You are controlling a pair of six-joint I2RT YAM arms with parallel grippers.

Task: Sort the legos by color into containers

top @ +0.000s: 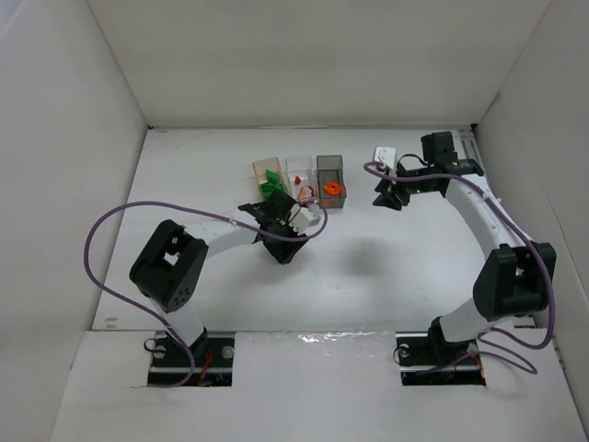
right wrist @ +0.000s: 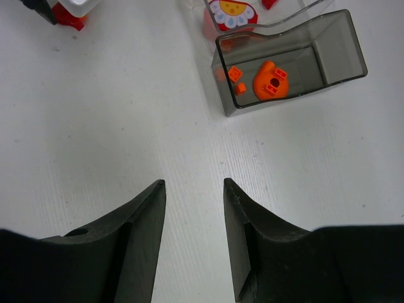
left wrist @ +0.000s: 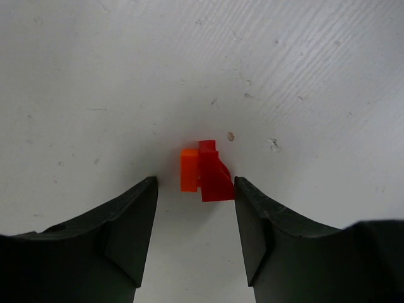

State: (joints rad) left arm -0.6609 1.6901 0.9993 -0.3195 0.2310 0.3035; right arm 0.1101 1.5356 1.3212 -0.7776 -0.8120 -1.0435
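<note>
Seen from above, the left gripper (top: pixel 299 203) sits low over the white table (top: pixel 202 184), just on the near side of a row of three small open-topped bins. A tan-orange translucent plastic bin (top: pixel 266 168) holding green plastic bricks (top: pixel 271 189) lies ahead to its left. A clear plastic bin (top: pixel 297 168) is straight ahead, and a smoky grey translucent plastic bin (top: pixel 329 170) is ahead to its right. The right gripper (top: pixel 386 197) hovers near the grey bin, apart from it, on the side away from the other two.

In the left wrist view, the left gripper (left wrist: pixel 196 183) has its jaws parted and clamps nothing. A small red plastic brick (left wrist: pixel 214 177) and a small orange plastic brick (left wrist: pixel 188 170) lie pressed together on the table, just ahead of the fingertips and in line with the gap. The red one is at the tip of the finger on the view's right; the orange one stands clear of the other finger.

In the right wrist view, the right gripper (right wrist: pixel 194 184) is parted over bare table, holding nothing. Ahead and to its right is the grey bin (right wrist: pixel 353 50), containing a round orange plastic piece (right wrist: pixel 268 81) and two tiny orange bricks (right wrist: pixel 235 74). The clear bin (right wrist: pixel 290 16) is just beyond.
</note>
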